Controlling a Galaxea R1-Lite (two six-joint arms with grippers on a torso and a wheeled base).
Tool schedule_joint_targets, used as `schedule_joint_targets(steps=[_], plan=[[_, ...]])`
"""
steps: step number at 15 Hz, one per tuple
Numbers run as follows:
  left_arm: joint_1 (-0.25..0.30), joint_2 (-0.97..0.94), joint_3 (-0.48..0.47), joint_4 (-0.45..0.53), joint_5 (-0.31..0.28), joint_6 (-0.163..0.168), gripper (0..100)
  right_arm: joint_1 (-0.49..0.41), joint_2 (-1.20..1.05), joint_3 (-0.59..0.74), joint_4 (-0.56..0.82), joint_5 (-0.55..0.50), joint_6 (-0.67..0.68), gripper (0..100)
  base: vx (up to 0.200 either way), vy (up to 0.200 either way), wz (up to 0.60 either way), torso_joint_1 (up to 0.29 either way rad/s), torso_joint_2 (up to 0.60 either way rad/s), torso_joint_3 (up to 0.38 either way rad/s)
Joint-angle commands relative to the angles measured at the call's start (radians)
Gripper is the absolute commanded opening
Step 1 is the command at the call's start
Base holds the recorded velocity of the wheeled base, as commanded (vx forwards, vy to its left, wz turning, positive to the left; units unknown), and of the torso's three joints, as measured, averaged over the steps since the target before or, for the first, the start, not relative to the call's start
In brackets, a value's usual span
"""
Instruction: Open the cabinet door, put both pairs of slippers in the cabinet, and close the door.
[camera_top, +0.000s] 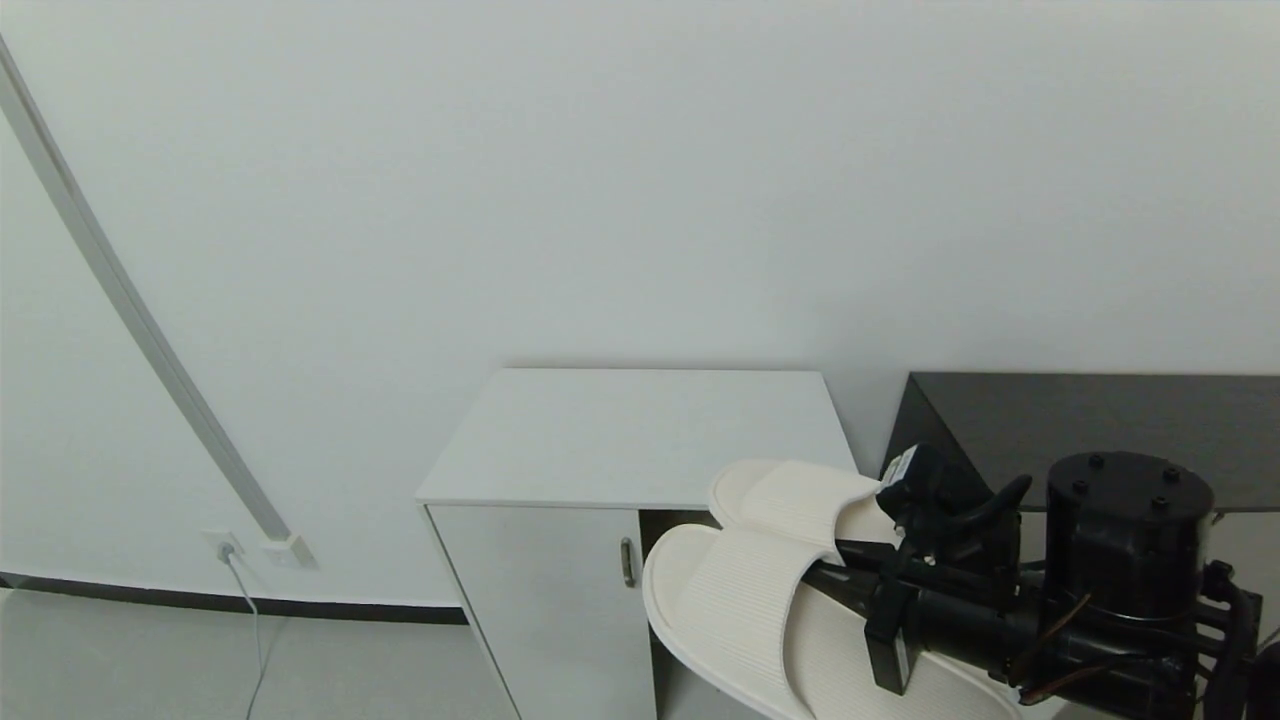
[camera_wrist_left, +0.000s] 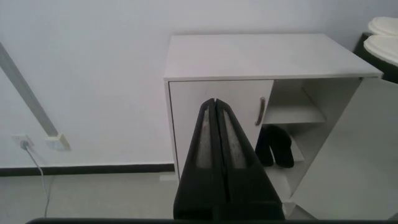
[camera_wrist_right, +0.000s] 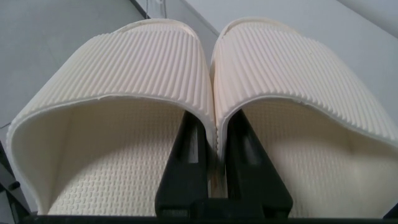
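Observation:
A white cabinet (camera_top: 620, 430) stands against the wall. Its left door (camera_top: 540, 600) is closed, with a metal handle (camera_top: 627, 562). In the left wrist view the cabinet (camera_wrist_left: 261, 56) has its right door (camera_wrist_left: 354, 155) swung open, and a black pair of slippers (camera_wrist_left: 275, 146) lies on a lower shelf inside. My right gripper (camera_top: 840, 575) is shut on a white pair of slippers (camera_top: 740, 590), held side by side in front of the open half. Its fingers (camera_wrist_right: 186, 155) pinch the adjoining walls of the white slippers (camera_wrist_right: 155, 68). My left gripper (camera_wrist_left: 215, 106) is shut and holds nothing, some way in front of the closed door.
A dark-topped cabinet (camera_top: 1080, 420) stands directly right of the white cabinet. A grey cable duct (camera_top: 130, 300) runs diagonally down the wall to a socket with a cord (camera_top: 225, 547) at the left. Bare floor lies in front of the cabinet at the left.

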Motion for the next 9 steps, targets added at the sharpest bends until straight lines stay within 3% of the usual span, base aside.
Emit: schedule_joint_targets(steps=[1,5,9], plan=[[-0.001,0.001,0.000,0.000,0.000,-0.001,0,0.000,0.016,0.007,-0.014,0.001,-0.001,0,-0.200,0.000,0.00,-0.012,0.00,0.012],[-0.001,0.001,0.000,0.000,0.000,-0.001,0,0.001,0.048,0.027,-0.092,-0.007,-0.002,0,-0.200,0.000,0.00,-0.002,0.00,0.000],[-0.001,0.001,0.000,0.000,0.000,0.001,0,0.000,0.066,0.027,-0.097,-0.010,-0.002,0,0.000,0.000,0.00,0.000,0.00,0.000]])
